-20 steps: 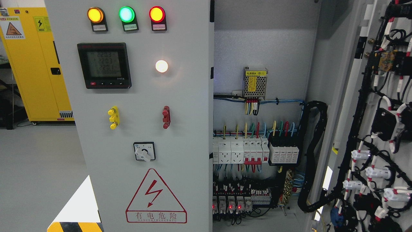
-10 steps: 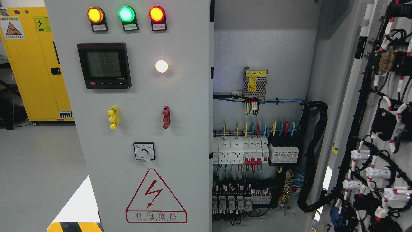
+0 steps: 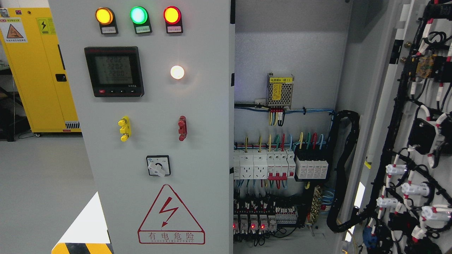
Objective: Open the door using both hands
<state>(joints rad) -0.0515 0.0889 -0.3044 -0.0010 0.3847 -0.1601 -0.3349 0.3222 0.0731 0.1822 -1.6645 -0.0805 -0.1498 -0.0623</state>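
Neither robot hand nor arm shows in the head view, so whether the fingers are released or clenched cannot be told.

Nearest, at the right edge, the open right door of the electrical cabinet is swung out towards the camera, its inner face carrying a black wiring harness with white connectors tagged in red. On the left, the closed left door faces the camera as a flat grey panel. Along its top sit 3 lit indicator lamps: amber, green and red. Below them are a black digital meter, a glowing white lamp, a yellow handle, a red handle, a rotary selector switch and a red triangular electric-hazard sign.

Deeper in, between the 2 doors, the cabinet interior is exposed. A meshed power supply module with a yellow label is mounted on the back wall, above a row of white circuit breakers fed by coloured wires, with small relays showing red lights lower down. A black cable conduit loops at the interior's right.

Farthest, at the left, a yellow safety cabinet stands on the grey floor.
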